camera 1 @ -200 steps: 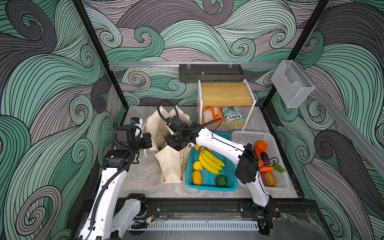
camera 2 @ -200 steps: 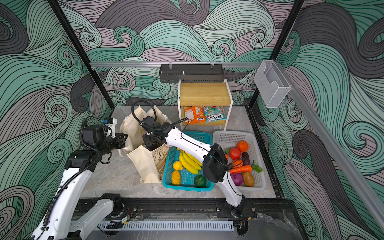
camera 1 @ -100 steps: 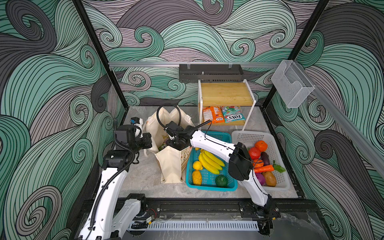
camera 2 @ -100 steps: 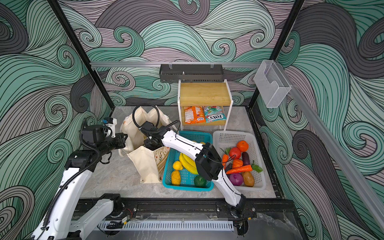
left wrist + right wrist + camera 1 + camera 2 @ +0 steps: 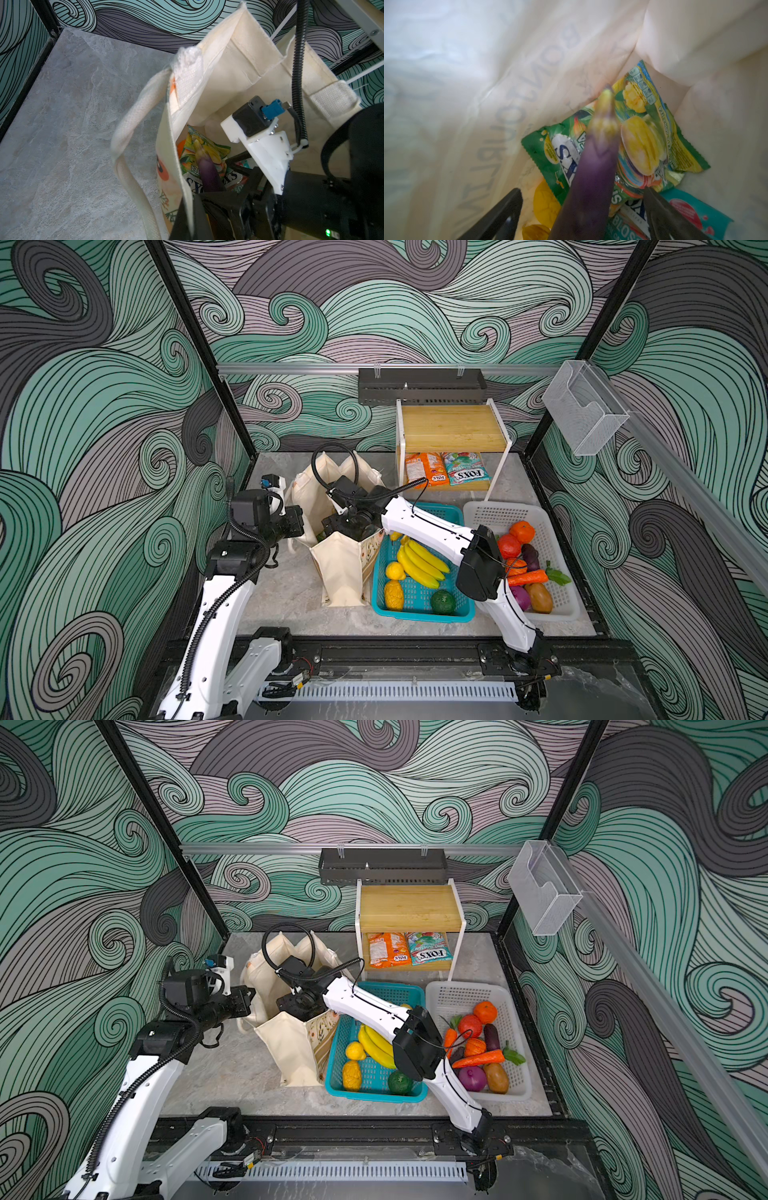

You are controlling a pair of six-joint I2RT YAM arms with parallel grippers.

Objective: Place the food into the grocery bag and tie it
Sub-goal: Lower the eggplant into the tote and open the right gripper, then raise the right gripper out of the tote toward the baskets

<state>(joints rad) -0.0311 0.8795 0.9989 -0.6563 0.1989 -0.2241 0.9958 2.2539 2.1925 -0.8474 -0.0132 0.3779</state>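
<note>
At the left, the left fingers [image 5: 299, 521] are together, pinching the left rim of the bag [image 5: 345, 576]. The bag stands upright on the surface [image 5: 291, 597], mouth held wide. Inside that mouth the right fingers [image 5: 497, 214] stand well apart. The eggplant [image 5: 591, 166] shows blurred between them, touching neither, its tip pointing down at a green packet [image 5: 645, 133] and a teal packet [image 5: 689, 209] on the bag's floor. The step in hand looks like dropping the eggplant into the bag.

Further right, bananas [image 5: 420, 562] and other fruit lie in the teal basket [image 5: 419, 615]. A carrot [image 5: 527, 577] and more vegetables lie in the white basket [image 5: 559, 616], and two shelf packets [image 5: 446, 475] sit behind. Packing seems well short of done.

The next move calls for lifting the right arm straight up out of the mouth without snagging the rim. It can then cross to a basket for another piece while the left grip holds the bag open. Tying comes last.
</note>
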